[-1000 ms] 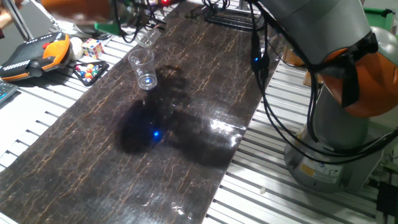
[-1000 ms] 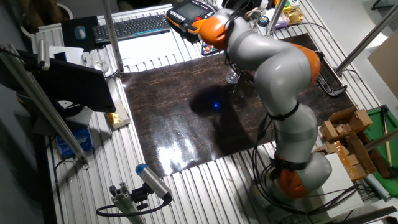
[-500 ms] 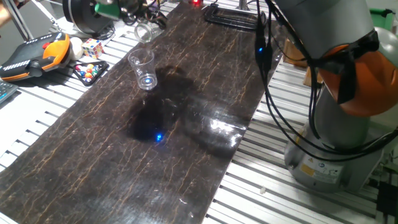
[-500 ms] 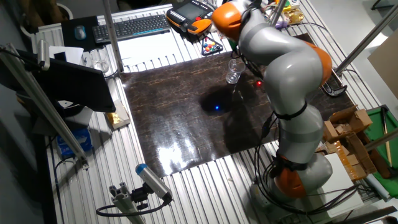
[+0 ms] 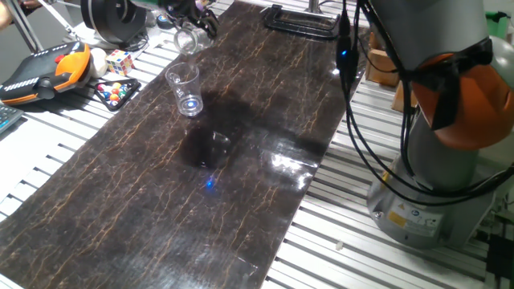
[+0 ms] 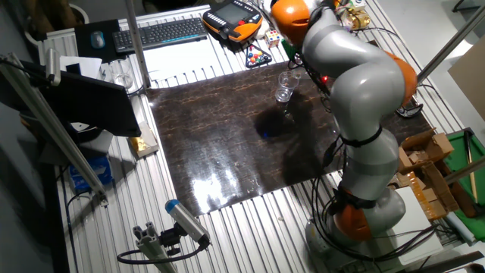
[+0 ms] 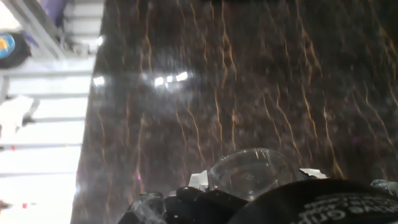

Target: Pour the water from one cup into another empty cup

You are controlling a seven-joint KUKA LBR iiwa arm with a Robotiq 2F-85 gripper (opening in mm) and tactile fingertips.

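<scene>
The taller tapered clear cup [image 5: 185,87] stands upright on the dark mat [image 5: 241,177] near its far left edge; it also shows in the other fixed view [image 6: 283,92]. My gripper [image 5: 191,22] is just above and beside it, shut on the short clear glass [image 5: 186,38], which it holds above the surface. In the hand view the glass's round rim [image 7: 249,173] sits between my black fingers [image 7: 186,202], over the mat. Whether either cup holds water cannot be told.
Left of the mat lie an orange teach pendant [image 5: 48,68], a Rubik's cube [image 5: 120,62] and a tray of coloured balls [image 5: 115,91]. A black bracket [image 5: 301,20] lies at the mat's far end. The robot base [image 5: 434,177] stands at the right.
My hand has turned, tipping the short glass just above and beside the tall cup. The tall cup has not moved.
</scene>
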